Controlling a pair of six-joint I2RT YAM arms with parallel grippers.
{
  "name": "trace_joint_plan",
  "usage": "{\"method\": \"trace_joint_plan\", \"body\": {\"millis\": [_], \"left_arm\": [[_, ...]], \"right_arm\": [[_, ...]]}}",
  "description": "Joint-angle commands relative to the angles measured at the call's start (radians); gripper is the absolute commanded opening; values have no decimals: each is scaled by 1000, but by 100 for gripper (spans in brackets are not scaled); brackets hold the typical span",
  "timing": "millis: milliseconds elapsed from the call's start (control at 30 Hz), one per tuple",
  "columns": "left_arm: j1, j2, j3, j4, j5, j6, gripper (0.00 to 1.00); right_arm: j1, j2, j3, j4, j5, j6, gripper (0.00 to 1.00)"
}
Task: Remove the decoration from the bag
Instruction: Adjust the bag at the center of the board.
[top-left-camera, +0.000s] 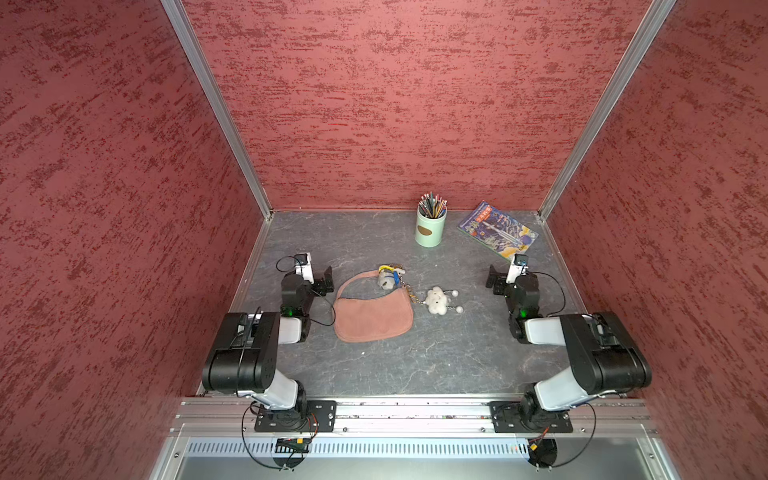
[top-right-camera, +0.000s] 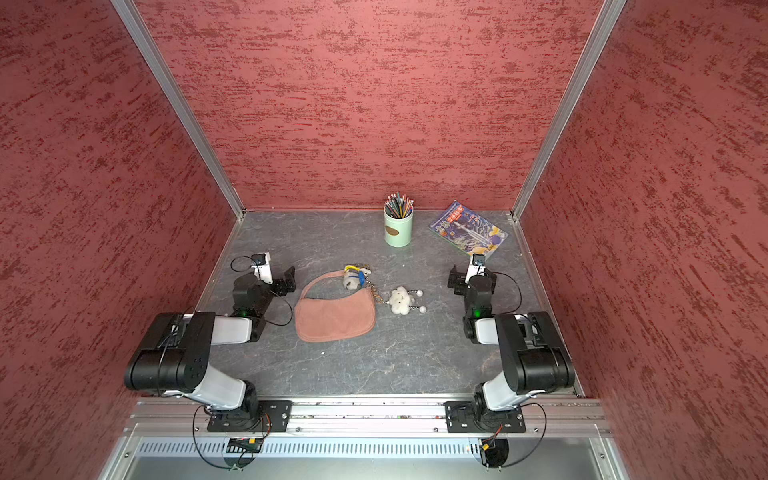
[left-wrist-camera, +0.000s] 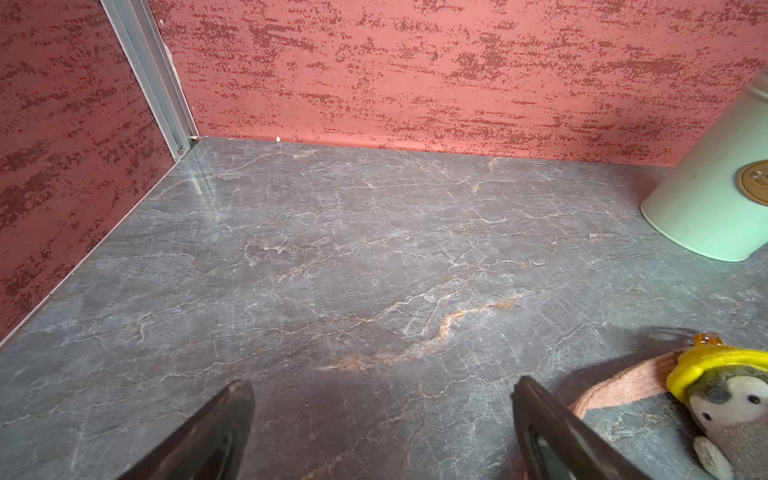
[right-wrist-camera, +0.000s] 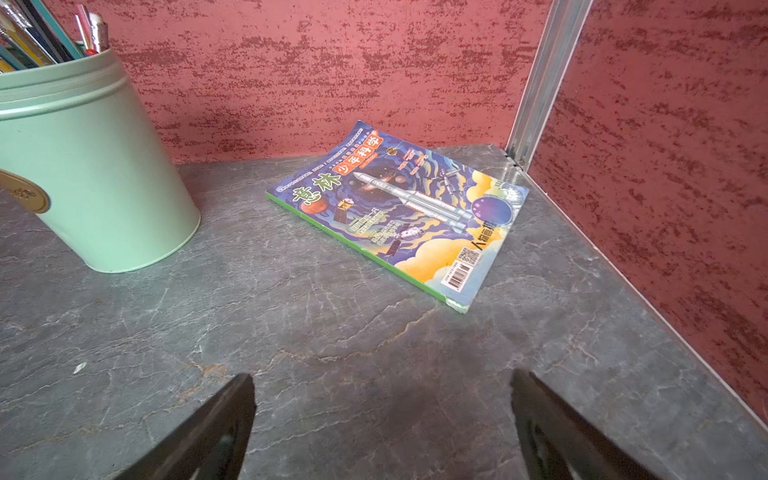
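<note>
- Red textured walls close in a grey veined tabletop (top-left-camera: 374, 365) on three sides.
- Far left, the left gripper (top-left-camera: 327, 279) hovers above the tabletop, just beside the bag's strap. Its jaws are spread wide and hold nothing, and the left wrist view shows only bare surface between its fingers (left-wrist-camera: 232, 415).
- Next, the bag (top-left-camera: 372, 318) lies flat near the middle of the tabletop, closer to the left arm. Its strap (top-left-camera: 353, 281) arches away from the robot.
- At the strap's right end lies a penguin charm (top-left-camera: 386, 281) in a yellow hat, among blue and metal bits. How they are fastened is too small to tell.
- A chain (top-left-camera: 411, 296) runs from the bag's right corner to a white fluffy charm (top-left-camera: 436, 300), which lies on the tabletop just beside the bag.
- Further back stand a mint pen cup (top-left-camera: 430, 228) and a magazine (top-left-camera: 496, 230), both well apart from the bag.
- Far right, the right gripper (top-left-camera: 494, 282) is well apart from the charms, jaws spread and empty.
- Judging by this, nothing is detached yet and the step in hand is the approach.
- The next move likely calls for the left gripper to pin the strap. The right gripper would then reach in and pinch a charm close to its clasp.
</note>
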Motion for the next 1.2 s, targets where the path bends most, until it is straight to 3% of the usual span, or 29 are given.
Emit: {"method": "trace_joint_plan", "body": {"millis": [0,667,767,867,933,1000,1100,1167], "left_arm": [[3,-2,14,14,7,3,100],[12,-4,16,8,26,-2,100],[-15,-41,12,-9,-16,19,100],[-100,-173,75,-217,-218,29,100],[-156,-256,129,-407,-379,-2,100],[-202,-324,165,-563,-473,-29,100],[-224,-412,218,-752,-494,-138,100],[-201,-462,279,-934,-484,-313,100]], "right_arm": [[-8,-5,-3,29,-7,0,98],[-8,-3,0,27,-8,0,99],[-5,-35,-14,32,-27,-14,98],[55,-241,61,-261,69,-35,99],[82,-349,227,-725,216,136,98],[85,-381,423,-1150,252,345,99],[80,-379,573,-1387,-18,401,98],[59,-387,587,-1367,-295,433,98]]}}
